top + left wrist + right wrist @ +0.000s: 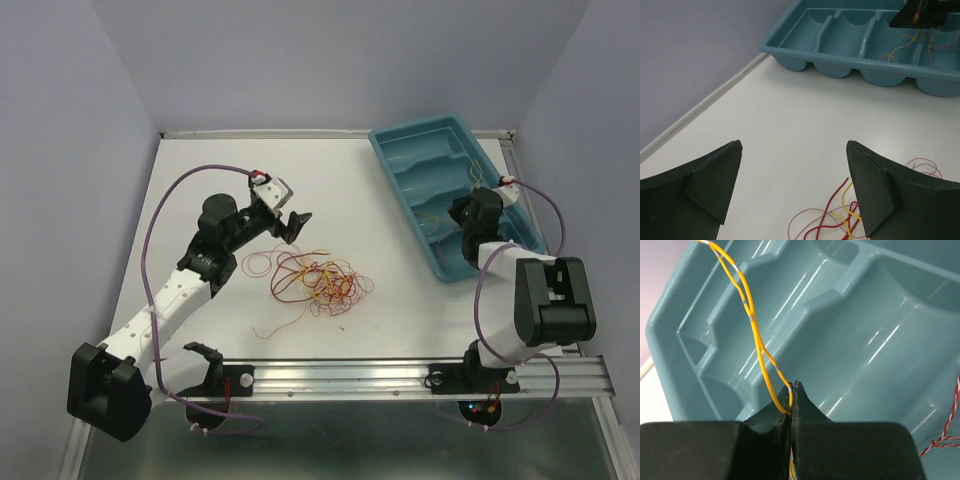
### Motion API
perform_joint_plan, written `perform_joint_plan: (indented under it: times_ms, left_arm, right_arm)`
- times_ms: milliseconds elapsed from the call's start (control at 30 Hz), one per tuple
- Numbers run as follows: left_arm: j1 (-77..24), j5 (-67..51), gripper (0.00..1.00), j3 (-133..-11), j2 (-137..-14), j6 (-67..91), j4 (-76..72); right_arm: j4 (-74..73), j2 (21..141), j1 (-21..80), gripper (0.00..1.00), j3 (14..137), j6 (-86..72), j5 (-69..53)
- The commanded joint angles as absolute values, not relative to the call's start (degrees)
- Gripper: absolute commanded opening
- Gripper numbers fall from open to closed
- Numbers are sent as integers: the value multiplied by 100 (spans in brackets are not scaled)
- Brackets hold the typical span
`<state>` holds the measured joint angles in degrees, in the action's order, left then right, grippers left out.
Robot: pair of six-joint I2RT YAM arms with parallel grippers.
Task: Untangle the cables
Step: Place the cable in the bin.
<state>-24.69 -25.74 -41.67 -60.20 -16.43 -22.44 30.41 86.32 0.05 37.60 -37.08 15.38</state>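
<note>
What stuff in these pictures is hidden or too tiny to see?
- Top view: the tangle of cables is too thin to tell which strand lies over which.
- Left wrist view: a finger of the left gripper and the bottom edge cut off that tangle.
- Right wrist view: the yellow cable leaves at the top edge; the right gripper hides its lower end.

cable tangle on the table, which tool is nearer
Left. The left tool is open well above the table; the right tool is over the teal tray, gripping a yellow cable.
</note>
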Motion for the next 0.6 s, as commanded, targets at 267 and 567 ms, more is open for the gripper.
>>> perform_joint_plan:
  times_ms: [267, 567]
  left_arm:
    - [-2479, -2646, 96, -4096, -5941, -1687, -2628]
    - [-2479, -2610, 96, -4096, -5950, -1714, -2637]
  right_arm:
    - [2488, 9096, -299, 0, 4139, -5123, 2030]
    - [1846, 9290, -290, 1, 4658, -5423, 2171]
